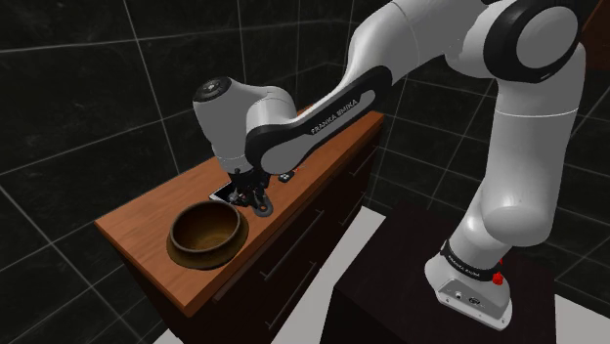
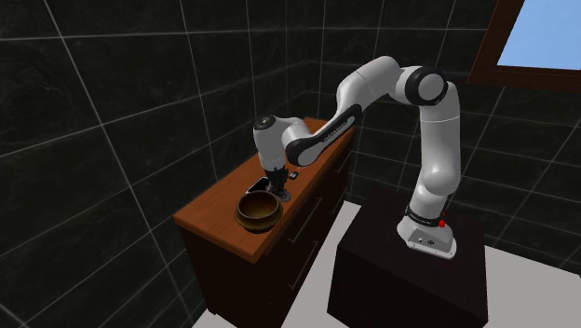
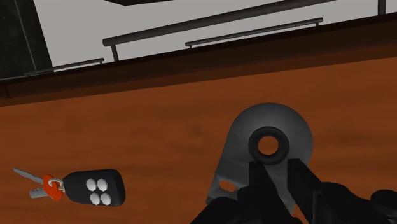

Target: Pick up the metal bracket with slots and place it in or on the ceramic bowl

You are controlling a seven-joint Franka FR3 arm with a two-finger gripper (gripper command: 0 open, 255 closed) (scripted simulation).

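we see the gripper (image 3: pixel 287 167) with its two black fingers drawn close together on the lower part of the grey metal bracket (image 3: pixel 270 121), so we judge the jaws are clamped on it, not merely resting beside it. the bracket's rounded end with its round hole stands up past the fingertips, and one small slot shows near its lower edge. in the shoulder view the gripper (image 1: pixel 257 200) hangs low over the wooden dresser top (image 1: pixel 147 220) with the bracket (image 1: pixel 261 205) under it, just beside the rim of the brown bowl (image 1: pixel 205 233), on the bowl's side nearer the arm's stand. we cannot tell whether the bracket is already clear of the wood. a black key fob with keys on a red tag (image 3: pixel 95 188) lies flat on the top, apart from the bracket and on the side away from the bowl. we take the step in hand to be the carry to the bowl, with the grasp made and the placing not yet done. to do it well we would raise the bracket straight up until its hanging end is higher than the bowl's rim (the rim is close enough to catch it on a low sideways pass), then move across to the middle of the bowl, lower it inside and only then part the fingers. since the grip sits at one end of the piece, we would move slowly so that it does not pivot between the pads.
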